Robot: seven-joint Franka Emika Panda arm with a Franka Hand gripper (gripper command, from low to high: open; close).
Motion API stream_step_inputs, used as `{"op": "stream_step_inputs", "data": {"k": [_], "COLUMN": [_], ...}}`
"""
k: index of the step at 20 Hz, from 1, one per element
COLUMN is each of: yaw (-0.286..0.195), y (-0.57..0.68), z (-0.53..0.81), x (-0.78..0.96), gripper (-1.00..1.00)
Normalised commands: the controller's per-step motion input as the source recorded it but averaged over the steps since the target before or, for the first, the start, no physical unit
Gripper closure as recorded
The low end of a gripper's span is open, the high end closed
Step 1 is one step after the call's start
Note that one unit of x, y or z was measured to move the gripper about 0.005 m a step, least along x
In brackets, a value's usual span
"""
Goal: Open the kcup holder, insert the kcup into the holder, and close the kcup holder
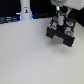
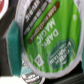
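In the exterior view the kcup holder [image 1: 61, 34], a black boxy unit with lighter spots on its front, stands on the white table at the exterior view's right. My gripper [image 1: 60, 22] hangs just above it, and a bit of green shows between the fingers. The wrist view is almost filled by the kcup [image 2: 47, 42], its green foil lid with white print very close to the camera and slightly blurred. A finger with a teal pad shows at the wrist view's left edge. A dark part of the holder [image 2: 10, 65] shows beside the lid.
A tall white bottle-like post [image 1: 25, 11] with a black mark stands at the back towards the exterior view's left. Dark clutter [image 1: 10, 19] lines the back edge. White tabletop [image 1: 30, 60] spreads in front of the holder.
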Motion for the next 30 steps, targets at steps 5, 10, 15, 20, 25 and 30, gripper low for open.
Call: {"op": "stream_step_inputs", "data": {"k": [5,10,15,20,25,30], "yaw": [0.003,-0.025,-0.002,0.046,0.104,0.019], "y": [0.01,0.06,0.29,0.14,0.16,-0.04], "z": [-0.06,0.47,0.35,-0.11,-0.09,-0.15], "x": [0.04,0.49,0.67,-0.05,-0.27,-0.18], "gripper": [1.00,1.00,1.00,1.00,1.00,1.00]}}
